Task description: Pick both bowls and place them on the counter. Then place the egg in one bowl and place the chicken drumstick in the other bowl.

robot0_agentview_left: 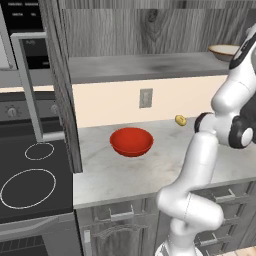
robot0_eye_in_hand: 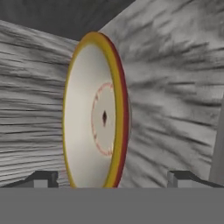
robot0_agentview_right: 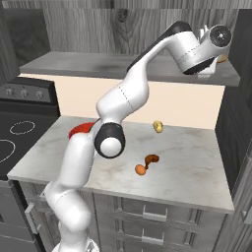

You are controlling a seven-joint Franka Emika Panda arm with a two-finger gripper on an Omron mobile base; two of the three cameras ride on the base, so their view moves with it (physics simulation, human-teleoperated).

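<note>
1. stovetop (robot0_agentview_left: 30,185): black, with white rings, at the far left, touching the left end of the counter (robot0_agentview_left: 125,175).
2. red bowl (robot0_agentview_left: 131,141): upright on the counter, toward its left half, well apart from the stovetop edge; in the right base view it is partly hidden behind the arm.
3. wall socket (robot0_agentview_left: 146,98): on the cream wall behind the counter, above and just right of the red bowl.
4. egg (robot0_agentview_right: 141,169): lies on the counter near its front, right of the red bowl.
5. chicken drumstick (robot0_agentview_right: 151,159): on the counter just beside the egg, behind and right of it; whether they touch cannot be told.
6. small yellow piece (robot0_agentview_right: 158,126): on the counter near the back wall, well behind the drumstick.
7. beige bowl (robot0_agentview_left: 223,51): rests on the wood-grain shelf (robot0_agentview_left: 140,66) above the counter, at its right end.
8. gripper (robot0_eye_in_hand: 113,179): raised to shelf height, jaws spread wide and holding nothing; in the hand view the beige bowl sits between the fingertips (robot0_eye_in_hand: 43,178), its rim just ahead of them.
</note>
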